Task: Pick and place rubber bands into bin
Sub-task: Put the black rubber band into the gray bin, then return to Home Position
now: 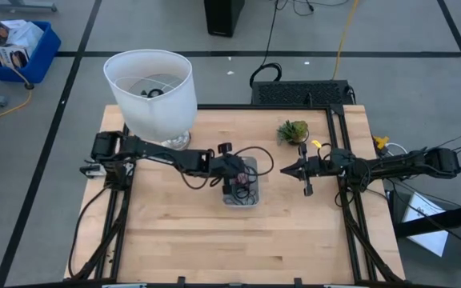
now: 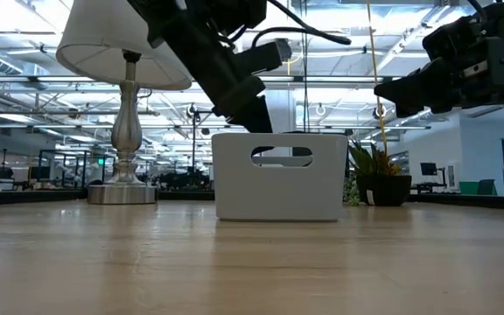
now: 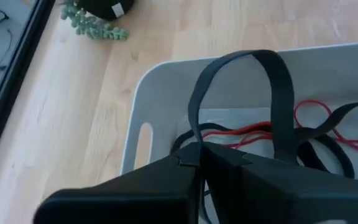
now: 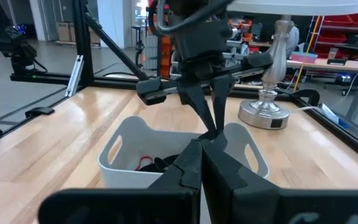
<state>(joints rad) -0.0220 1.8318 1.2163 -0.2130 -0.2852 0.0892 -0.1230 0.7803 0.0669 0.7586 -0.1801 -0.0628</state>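
Observation:
The bin point(image 1: 250, 202) stands mid-table; it is a pale tray with slot handles point(image 2: 278, 188). Inside it lie red and black rubber bands point(image 3: 328, 140). My left gripper point(image 1: 238, 182) reaches over the bin from the table's left, slanting down, and is shut on a wide black rubber band point(image 3: 247, 57). The right wrist view shows it dipping into the bin point(image 4: 211, 132). My right gripper point(image 1: 285, 170) hangs level and shut to the right of the bin, with nothing between its fingers point(image 4: 201, 149). My left gripper pinches the black rubber band between its two fingertips, at one strand of the loop point(image 3: 196, 140). The fingers slant down from the table's left, above the bin's inside. The band's loop arches out beyond the fingertips point(image 3: 278, 81) over the bands lying in the bin.
A lamp with a white shade point(image 1: 152, 92) stands at the table's far left, on a metal base point(image 2: 122, 191). A small potted plant point(image 1: 292, 130) sits at the far right. A black cable point(image 1: 254, 160) loops over the bin. A blue crate point(image 1: 18, 48) is on the floor.

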